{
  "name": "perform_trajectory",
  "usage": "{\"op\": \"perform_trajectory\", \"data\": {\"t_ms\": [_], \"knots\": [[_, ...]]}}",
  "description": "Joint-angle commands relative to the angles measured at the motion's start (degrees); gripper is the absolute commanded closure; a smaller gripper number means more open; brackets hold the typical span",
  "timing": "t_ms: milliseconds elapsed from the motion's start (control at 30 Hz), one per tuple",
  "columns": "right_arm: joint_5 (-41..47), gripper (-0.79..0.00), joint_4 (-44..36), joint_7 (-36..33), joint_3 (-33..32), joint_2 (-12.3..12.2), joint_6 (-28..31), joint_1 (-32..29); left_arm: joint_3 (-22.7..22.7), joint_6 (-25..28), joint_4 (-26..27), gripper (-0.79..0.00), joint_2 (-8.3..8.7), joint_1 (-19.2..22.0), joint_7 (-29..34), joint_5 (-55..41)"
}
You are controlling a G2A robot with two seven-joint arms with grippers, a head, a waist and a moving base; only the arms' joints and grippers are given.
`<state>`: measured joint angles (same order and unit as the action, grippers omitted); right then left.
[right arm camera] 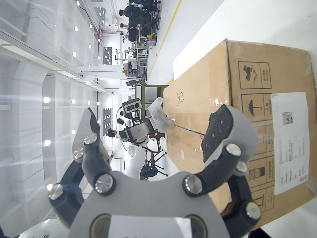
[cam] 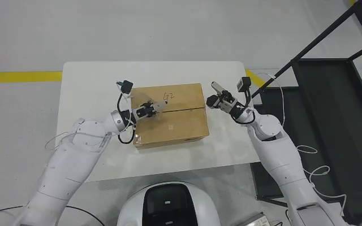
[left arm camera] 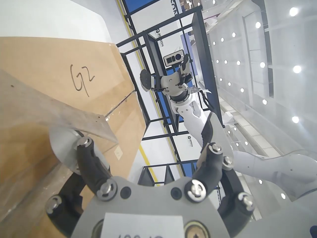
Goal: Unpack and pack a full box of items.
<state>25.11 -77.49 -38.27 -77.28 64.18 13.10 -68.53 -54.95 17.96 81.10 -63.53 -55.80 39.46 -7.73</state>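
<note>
The yellow floor line (cam: 28, 76) crosses the grey floor at upper left. The white rectangular bench (cam: 79, 113) fills frame centre. The left end effector (cam: 151, 108), fingers apart, sits over the closed brown cardboard box (cam: 181, 127) at mid-bench. The right end effector (cam: 213, 94), fingers apart, hangs just right of the box. The black metal rack (cam: 317, 39) stands at right.

The cardboard box (cam: 172, 116) sits on the middle of the table (cam: 90, 85), its top seam running left to right. The left gripper (cam: 151, 108) is over the seam's left part, a lifted strip of tape (left arm camera: 62, 115) beside one finger. The right gripper (cam: 212, 94) is just off the box's right end, above the table; a metal rack (cam: 322, 96) stands right of the table.
</note>
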Motion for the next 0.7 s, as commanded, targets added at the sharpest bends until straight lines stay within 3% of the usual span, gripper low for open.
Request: {"op": "perform_trajectory", "data": {"t_ms": [0, 167, 333, 533, 667], "knots": [[0.6, -0.785, 0.0, 0.3, -0.7, -0.1, 0.4, -0.3, 1.7, 0.2, -0.9, -0.785, -0.58, 0.8, 0.2, -0.3], [2.3, -0.785, -0.5, 1.1, -3.8, -0.4, 1.5, -1.9, 5.9, 2.9, -3.3, -0.785, -2.37, 3.4, 0.5, -1.4], [3.8, -0.785, -1.1, 2.1, -6.4, -0.6, 2.5, -3.6, 8.0, 9.2, -4.7, -0.785, -3.74, 5.5, 2.0, -4.1], [4.3, -0.785, -1.6, 2.5, -7.1, -0.6, 2.9, -4.6, 5.8, 17.5, -4.8, -0.785, -3.61, 5.4, 3.1, -4.8], [4.4, -0.785, -2.2, 2.5, -7.0, -0.4, 3.9, -4.5, 1.8, 18.7, -2.9, -0.785, -2.46, 3.5, 3.8, -4.8]]}}
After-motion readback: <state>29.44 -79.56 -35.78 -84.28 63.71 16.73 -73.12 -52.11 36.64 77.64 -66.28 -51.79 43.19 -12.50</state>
